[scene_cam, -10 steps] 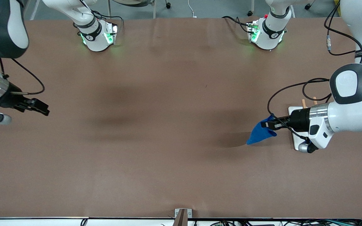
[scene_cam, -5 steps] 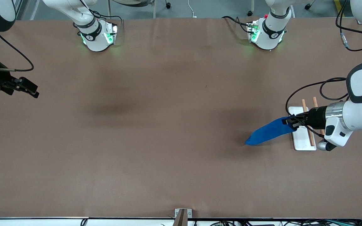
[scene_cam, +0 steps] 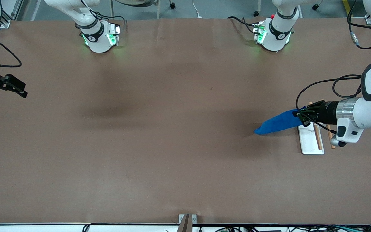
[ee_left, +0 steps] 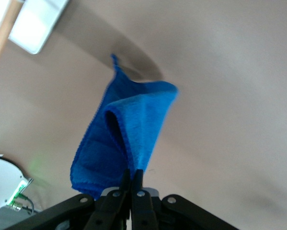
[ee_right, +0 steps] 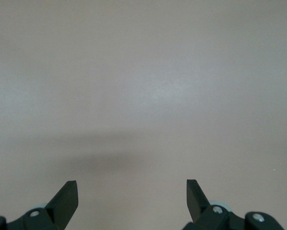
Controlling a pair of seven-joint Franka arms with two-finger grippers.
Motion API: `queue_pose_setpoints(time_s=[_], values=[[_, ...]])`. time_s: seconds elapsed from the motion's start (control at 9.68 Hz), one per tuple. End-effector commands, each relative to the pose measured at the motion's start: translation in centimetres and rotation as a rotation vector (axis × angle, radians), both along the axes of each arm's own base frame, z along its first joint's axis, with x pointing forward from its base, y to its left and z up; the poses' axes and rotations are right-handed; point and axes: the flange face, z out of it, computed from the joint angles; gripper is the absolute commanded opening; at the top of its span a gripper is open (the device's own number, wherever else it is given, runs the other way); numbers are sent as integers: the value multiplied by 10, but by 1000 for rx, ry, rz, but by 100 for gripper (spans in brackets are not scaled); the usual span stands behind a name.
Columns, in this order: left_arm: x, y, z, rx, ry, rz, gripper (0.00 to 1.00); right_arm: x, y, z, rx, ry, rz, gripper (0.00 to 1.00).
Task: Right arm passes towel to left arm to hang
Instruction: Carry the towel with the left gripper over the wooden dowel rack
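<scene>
While gripped at one end by the left gripper (scene_cam: 302,116) over the white rack (scene_cam: 309,141), towel (scene_cam: 277,124) trails away. Left wrist: fingers pinched tight on cloth. Right gripper (ee_right: 132,194) wide apart, holding nothing, waiting at table's edge.

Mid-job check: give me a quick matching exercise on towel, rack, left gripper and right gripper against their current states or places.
Things:
1. towel
2. white rack base
3. left gripper
4. right gripper

States:
A. open, holding nothing, at the right arm's end of the table
B. shut on blue cloth
C. lies on the table, carrying wooden rods
D. hangs from one pinched edge, lower tip toward the table

Pairs: 1-D, 2-C, 3-B, 4-A
</scene>
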Motion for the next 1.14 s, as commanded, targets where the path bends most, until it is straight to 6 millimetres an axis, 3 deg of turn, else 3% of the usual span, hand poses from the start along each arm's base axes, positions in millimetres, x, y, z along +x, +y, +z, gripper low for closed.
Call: queue_pose_setpoints(time_s=[0.0, 0.62, 1.03], values=[[-4, 36, -11, 58, 37, 57, 0, 14, -23, 5, -25, -9, -21, 100], [-11, 127, -35, 40, 80, 184, 1, 5, -43, 0, -17, 63, -29, 100], [-2, 139, -47, 66, 48, 93, 1, 9, -23, 0, -5, 56, 1, 100]])
